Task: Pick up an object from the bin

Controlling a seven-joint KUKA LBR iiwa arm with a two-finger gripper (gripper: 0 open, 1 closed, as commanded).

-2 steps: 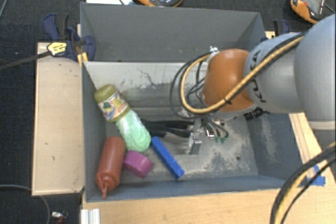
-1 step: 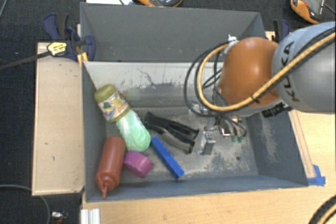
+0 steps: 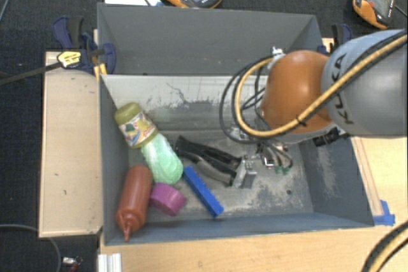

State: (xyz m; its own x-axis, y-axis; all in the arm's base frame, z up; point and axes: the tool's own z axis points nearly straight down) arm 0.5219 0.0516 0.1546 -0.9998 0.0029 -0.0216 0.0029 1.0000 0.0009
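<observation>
My gripper [image 3: 247, 172] hangs low over the bin floor, right of the middle, under the arm's orange cover. It is at the right end of a black tong-like tool [image 3: 203, 155] that lies slanting across the floor; whether it touches the tool I cannot tell. A blue flat stick [image 3: 203, 191] lies just left of the tool, slanting toward the front wall.
Along the left side lie a pale green bottle [image 3: 155, 151] with a printed label and olive cap, a red-brown squeeze bottle [image 3: 133, 199] and a small purple cup-shaped piece [image 3: 167, 198]. The arm and its cables cover the bin's right rear part.
</observation>
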